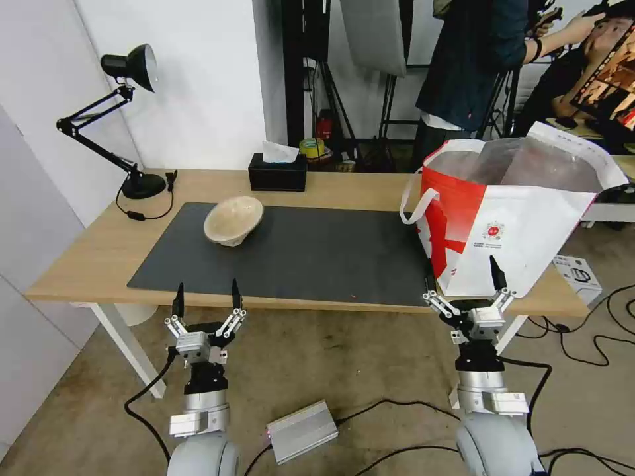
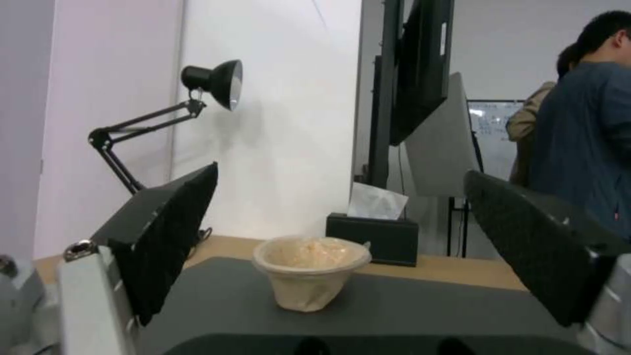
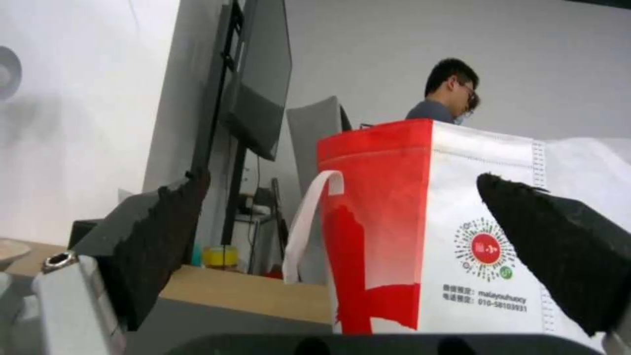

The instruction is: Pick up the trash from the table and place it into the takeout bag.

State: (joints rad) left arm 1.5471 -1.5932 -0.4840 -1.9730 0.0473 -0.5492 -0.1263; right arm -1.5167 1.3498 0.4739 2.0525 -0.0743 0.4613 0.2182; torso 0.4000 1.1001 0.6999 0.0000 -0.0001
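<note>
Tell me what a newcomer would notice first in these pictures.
The big red-and-white takeout bag stands open at the right end of the table, its silver lining showing. A lone beige pulp bowl sits upright on the dark grey mat, toward the left, in front of the black tissue box. Below the table's near edge, the left gripper and right gripper both point upward with fingers open.

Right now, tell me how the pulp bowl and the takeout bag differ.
The pulp bowl is small, beige and upright on the dark mat; the takeout bag is tall, red-and-white and upright at the table's right end, partly off the mat. Both rest on the table, mouths open.
</note>
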